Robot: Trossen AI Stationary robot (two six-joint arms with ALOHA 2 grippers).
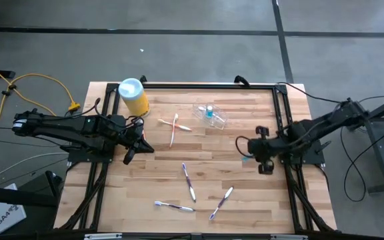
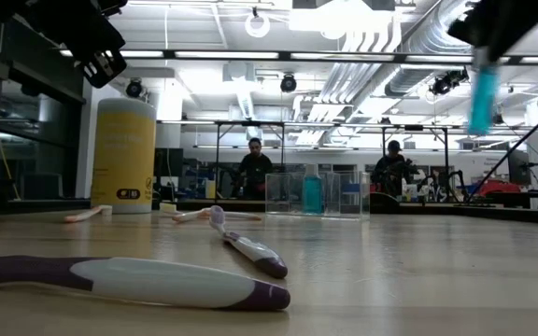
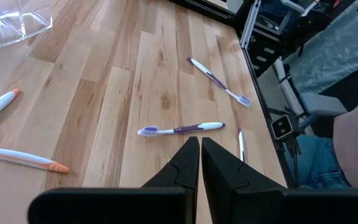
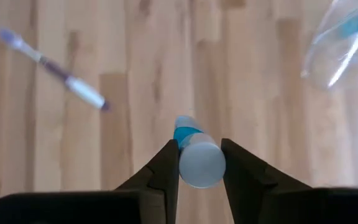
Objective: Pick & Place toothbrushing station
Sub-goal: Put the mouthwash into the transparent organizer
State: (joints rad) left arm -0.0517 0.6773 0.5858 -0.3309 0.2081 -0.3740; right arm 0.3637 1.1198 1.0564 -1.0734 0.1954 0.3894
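Note:
The toothbrushing station, a clear plastic holder (image 1: 210, 115) (image 2: 318, 193) (image 4: 344, 43), stands on the table's far middle with a blue item inside it. My right gripper (image 1: 249, 155) (image 4: 201, 149) hovers to the holder's near right, shut on a small blue bottle with a white cap (image 4: 194, 152) (image 2: 481, 89). My left gripper (image 1: 131, 152) (image 3: 200, 140) waits shut and holding nothing above the table's left part, near the yellow canister (image 1: 133, 97). Several purple-and-white toothbrushes (image 1: 189, 181) (image 1: 174, 207) (image 1: 221, 202) lie flat on the near half. My right gripper pinches the blue bottle between its two fingers, close to its white cap. The fingers slant steeply down from the table's right side. The bottle hangs below them, its blue part (image 2: 481, 93) pointing down, lifted clear of the table.
A tall yellow canister with a pale blue lid (image 2: 124, 154) stands at the far left. Two orange-and-white toothbrushes (image 1: 174, 125) lie crossed between it and the holder. A black frame (image 1: 282, 113) borders the tabletop. People stand in the room behind (image 2: 254, 163).

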